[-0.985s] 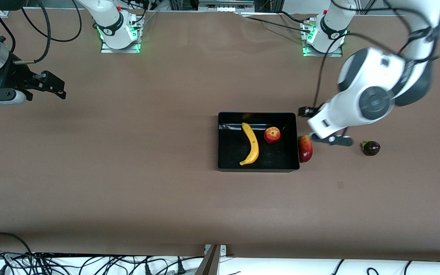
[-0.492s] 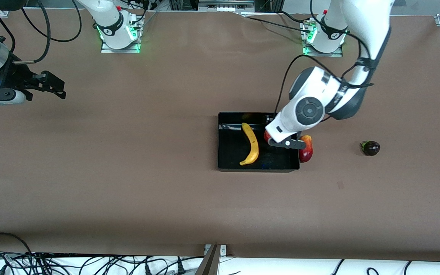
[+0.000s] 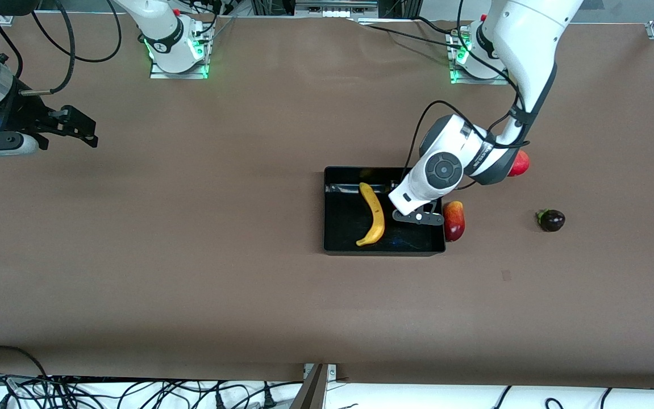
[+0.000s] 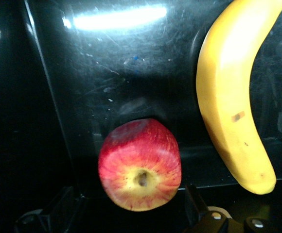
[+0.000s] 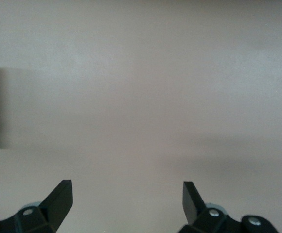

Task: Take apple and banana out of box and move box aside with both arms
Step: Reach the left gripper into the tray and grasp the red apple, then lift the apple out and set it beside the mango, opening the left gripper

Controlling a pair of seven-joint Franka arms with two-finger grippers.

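Note:
The black tray (image 3: 332, 244) sits mid-table with the yellow banana (image 3: 375, 213) in it. The apple is hidden under the left wrist in the front view. In the left wrist view the red-yellow apple (image 4: 140, 165) lies on the tray floor (image 4: 107, 73) beside the banana (image 4: 231, 97). My left gripper (image 4: 127, 199) is open just above the apple, one finger on each side, not touching it. My right gripper (image 3: 85, 128) is open and empty over bare table at the right arm's end, waiting; its wrist view (image 5: 126, 194) shows table and part of a black object at the left edge.
A red-yellow mango (image 3: 454, 220) lies against the tray's outer wall toward the left arm's end. A red pomegranate (image 3: 521, 163) peeks from under the left arm. A dark purple fruit (image 3: 551, 220) lies farther toward the left arm's end.
The left arm swung from beside the mango in over the tray and now covers the apple. The pomegranate came into view. The right arm has not moved.

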